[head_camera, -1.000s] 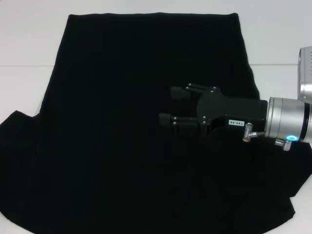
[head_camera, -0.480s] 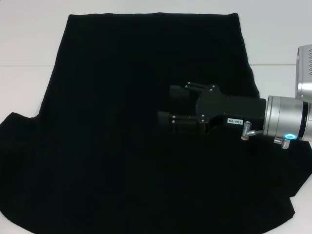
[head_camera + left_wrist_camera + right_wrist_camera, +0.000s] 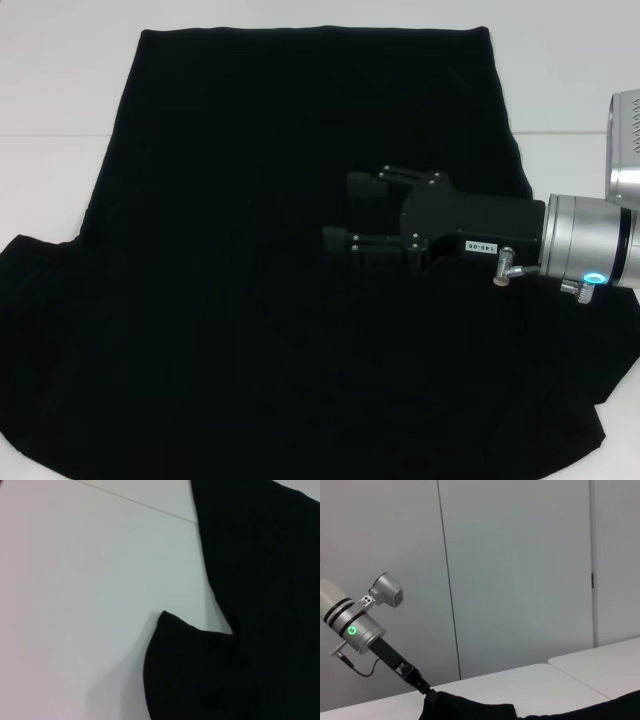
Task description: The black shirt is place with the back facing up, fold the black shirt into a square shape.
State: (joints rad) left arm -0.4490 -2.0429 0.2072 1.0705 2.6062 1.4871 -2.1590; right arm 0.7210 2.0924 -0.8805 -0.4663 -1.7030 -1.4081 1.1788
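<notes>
Nearest me, the black shirt [image 3: 250, 300] lies spread flat on the white worktop [image 3: 60, 80]. Its broad sleeve end is close to me and its straight narrow edge is at the far side. No lettering shows, and nothing is folded yet.

Further in, the right tool [image 3: 348, 215] hangs over the shirt a little right of its middle, pointing left. Its two fingers stand apart with nothing between them. Over the last second it has crept slightly farther from me and the fingers have not closed. The left sleeve's edge has shifted a touch. I take that as the left tool moving the sleeve it already holds, so the task is barely begun.

The left tool [image 3: 426, 692] shows only in the right wrist view, down at the shirt's left edge. It is clamped on the cloth.

My next move is to bring the held sleeve inward and let it go.
</notes>
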